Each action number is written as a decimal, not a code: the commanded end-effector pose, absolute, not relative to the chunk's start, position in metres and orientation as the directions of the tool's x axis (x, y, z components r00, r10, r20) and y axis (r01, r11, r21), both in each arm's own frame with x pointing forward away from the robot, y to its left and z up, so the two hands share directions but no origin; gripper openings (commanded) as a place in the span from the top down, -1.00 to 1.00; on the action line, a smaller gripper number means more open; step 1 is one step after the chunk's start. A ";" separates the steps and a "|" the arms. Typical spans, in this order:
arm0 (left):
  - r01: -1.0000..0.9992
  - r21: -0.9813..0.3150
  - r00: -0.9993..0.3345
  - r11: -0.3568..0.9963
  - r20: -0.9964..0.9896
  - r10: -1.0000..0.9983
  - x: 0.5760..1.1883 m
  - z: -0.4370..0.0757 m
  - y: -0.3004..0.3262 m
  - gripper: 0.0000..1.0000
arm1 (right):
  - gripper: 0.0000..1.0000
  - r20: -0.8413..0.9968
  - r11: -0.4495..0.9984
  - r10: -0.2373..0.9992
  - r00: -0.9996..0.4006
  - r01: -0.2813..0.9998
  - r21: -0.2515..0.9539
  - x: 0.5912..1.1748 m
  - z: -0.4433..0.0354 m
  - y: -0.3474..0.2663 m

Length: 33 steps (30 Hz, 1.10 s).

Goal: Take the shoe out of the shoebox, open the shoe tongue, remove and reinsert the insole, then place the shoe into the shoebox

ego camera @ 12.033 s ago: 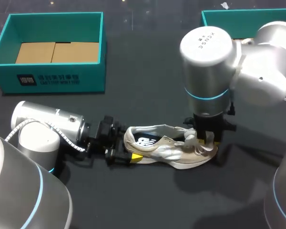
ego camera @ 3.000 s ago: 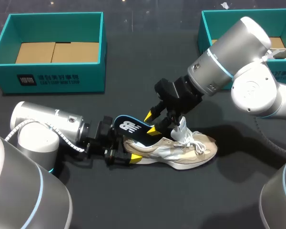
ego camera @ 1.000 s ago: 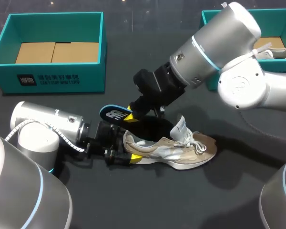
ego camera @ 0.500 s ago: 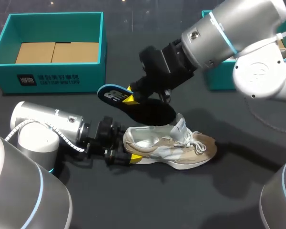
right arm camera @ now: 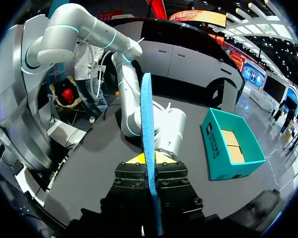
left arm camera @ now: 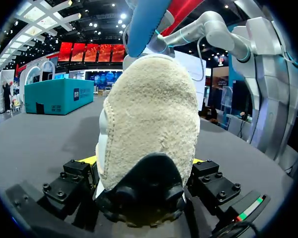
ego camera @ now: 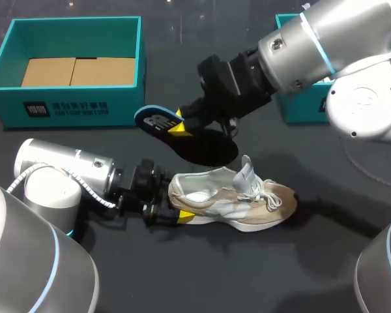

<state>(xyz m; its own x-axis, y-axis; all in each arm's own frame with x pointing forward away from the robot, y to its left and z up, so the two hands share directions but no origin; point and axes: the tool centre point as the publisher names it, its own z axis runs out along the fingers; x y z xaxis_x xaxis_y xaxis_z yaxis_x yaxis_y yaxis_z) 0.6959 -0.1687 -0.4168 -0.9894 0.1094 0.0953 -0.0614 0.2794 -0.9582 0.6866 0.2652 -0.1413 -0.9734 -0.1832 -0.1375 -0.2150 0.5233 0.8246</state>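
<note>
Our right gripper (ego camera: 176, 128) pinches the insole (ego camera: 199, 142); below it, our left gripper (left arm camera: 144, 191) clamps the sneaker (ego camera: 238, 199) by the heel. We should feed the toe end in first, shallowly.

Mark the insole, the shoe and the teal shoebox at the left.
insole (ego camera: 205, 147): head view, on its dark underside, mid-length.
shoe (ego camera: 229, 205): head view, on its side panel.
shoebox (ego camera: 120, 107): head view, on its front wall.

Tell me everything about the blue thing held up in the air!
It's the insole: thin and flat, dark on top with a white mark at the heel and a blue rim. The right end effector pinches it near the heel, holding it tilted in the air above the shoe, touching nothing else.
</note>
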 end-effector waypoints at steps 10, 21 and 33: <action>-0.061 -0.958 -0.990 0.281 0.095 0.109 0.695 -0.421 -0.166 1.00 | 1.00 -0.236 0.368 -0.137 -0.962 -0.271 0.890 0.649 -0.110 0.229; -0.061 -0.958 -0.990 0.281 0.095 0.109 0.695 -0.421 -0.166 1.00 | 1.00 -0.185 0.335 -0.103 -0.977 -0.209 0.919 0.628 -0.099 0.210; -0.061 -0.958 -0.990 0.281 0.095 0.109 0.695 -0.421 -0.166 1.00 | 1.00 -0.120 0.305 -0.078 -0.990 -0.138 0.942 0.611 -0.094 0.193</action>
